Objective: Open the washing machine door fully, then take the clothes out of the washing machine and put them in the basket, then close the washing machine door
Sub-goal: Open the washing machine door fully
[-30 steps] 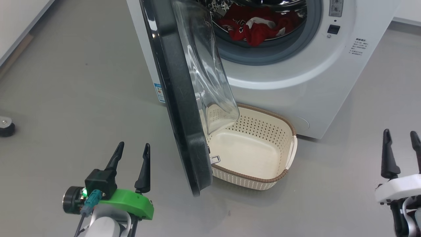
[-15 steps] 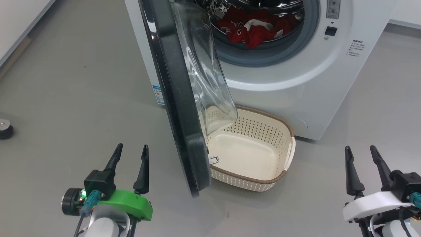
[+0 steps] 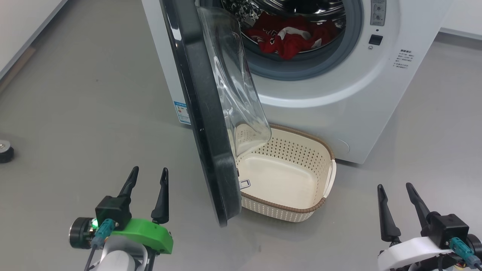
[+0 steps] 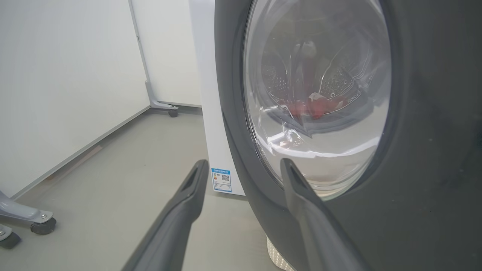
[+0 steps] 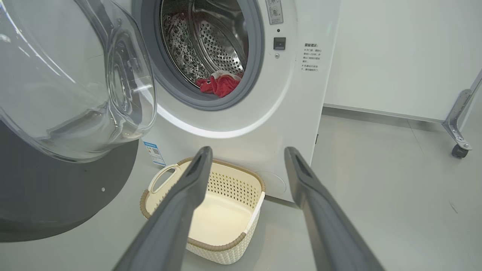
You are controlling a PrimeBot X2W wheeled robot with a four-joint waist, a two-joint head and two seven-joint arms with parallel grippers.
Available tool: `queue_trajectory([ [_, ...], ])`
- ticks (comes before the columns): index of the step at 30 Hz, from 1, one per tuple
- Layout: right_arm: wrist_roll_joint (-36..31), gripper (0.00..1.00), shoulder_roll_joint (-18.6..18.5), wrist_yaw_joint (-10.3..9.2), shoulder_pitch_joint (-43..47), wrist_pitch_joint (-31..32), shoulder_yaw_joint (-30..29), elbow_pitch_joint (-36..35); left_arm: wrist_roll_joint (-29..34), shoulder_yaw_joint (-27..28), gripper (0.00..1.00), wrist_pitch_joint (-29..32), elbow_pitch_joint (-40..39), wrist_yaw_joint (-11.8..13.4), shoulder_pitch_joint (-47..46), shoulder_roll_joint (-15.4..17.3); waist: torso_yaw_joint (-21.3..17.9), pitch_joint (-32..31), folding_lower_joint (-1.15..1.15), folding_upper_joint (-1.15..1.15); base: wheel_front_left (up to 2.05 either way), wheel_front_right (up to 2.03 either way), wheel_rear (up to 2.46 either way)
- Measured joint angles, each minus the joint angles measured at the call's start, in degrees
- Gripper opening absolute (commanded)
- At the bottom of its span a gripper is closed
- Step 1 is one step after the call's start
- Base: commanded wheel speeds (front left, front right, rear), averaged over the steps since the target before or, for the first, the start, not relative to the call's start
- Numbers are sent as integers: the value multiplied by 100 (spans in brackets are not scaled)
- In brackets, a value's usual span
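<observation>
door (image 3: pixel 205 113) ajar | red clothes (image 3: pixel 290 37) in drum | basket (image 3: pixel 301 210) empty

Plain grey floor (image 3: pixel 94 113), white wall panels (image 4: pixel 67 75) along its left edge, small black round foot (image 3: pixel 5 153) at the floor's left edge, grey metal leg on a black caster (image 5: pixel 455 135) by the far-right panel

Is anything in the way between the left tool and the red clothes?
Yes. The half-open door stands between the left tool and the clothes; they show through its glass. For the right tool the way looks clear.
</observation>
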Motion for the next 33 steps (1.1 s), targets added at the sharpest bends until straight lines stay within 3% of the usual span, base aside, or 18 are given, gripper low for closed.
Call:
queue_trajectory([
  [15,-176,100,134,0,179,0,-102,-96,10,7,100,0,21,0,8,1,-43,-66,0,0,0,0,0],
  [16,-176,100,142,0,191,0,-107,-96,10,8,80,0,26,0,9,1,-45,-70,0,0,0,0,0],
  [17,-177,100,146,0,193,0,-113,-100,10,8,47,0,33,0,10,1,-47,-74,0,0,0,0,0],
  [18,-181,100,149,0,193,0,-123,-109,10,9,47,0,42,0,14,1,-48,-78,0,0,0,0,0],
  [19,-188,100,154,1,194,0,-136,-120,10,8,0,1,55,-1,17,1,-50,-82,0,0,0,0,0],
  [33,-311,100,256,9,303,0,-286,-177,11,-13,0,1,149,-42,120,9,-57,-141,0,0,0,0,0],
])
